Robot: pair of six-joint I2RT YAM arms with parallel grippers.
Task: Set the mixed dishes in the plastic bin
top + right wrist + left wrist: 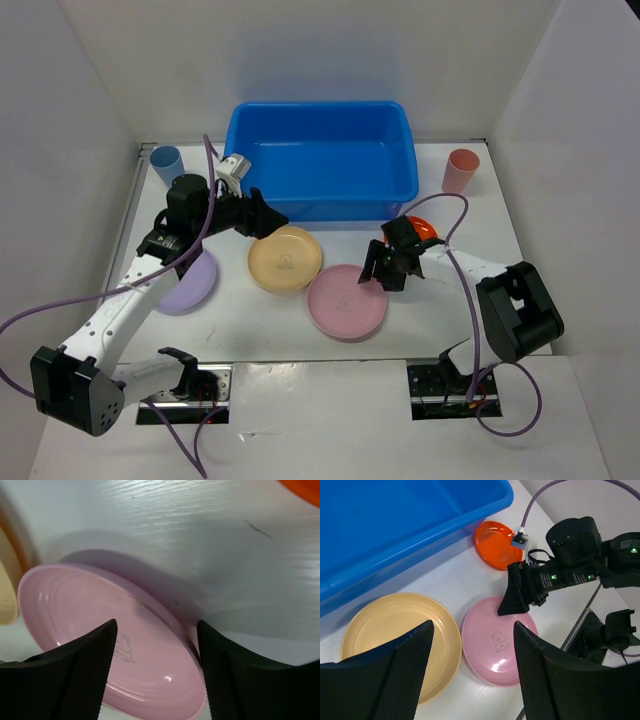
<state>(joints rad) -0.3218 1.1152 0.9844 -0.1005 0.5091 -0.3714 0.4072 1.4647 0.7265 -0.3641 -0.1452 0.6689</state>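
The blue plastic bin [320, 160] stands at the back centre, with nothing visible inside. A tan-yellow plate [285, 258], a pink plate [346, 300], a lavender plate [188, 281] and an orange plate [423, 227] lie on the table. A light-blue cup [167, 164] stands back left and a salmon-pink cup [461, 170] back right. My left gripper [265, 218] is open above the yellow plate's far edge. My right gripper [380, 270] is open over the pink plate's right rim [165, 630]. The left wrist view shows the yellow plate [390, 635], the pink plate [495, 640] and the orange plate [495, 544].
White walls enclose the table on three sides. Purple cables loop from both arms, one [455, 215] arching over the orange plate. The bin's front wall [420, 540] is close to the left gripper.
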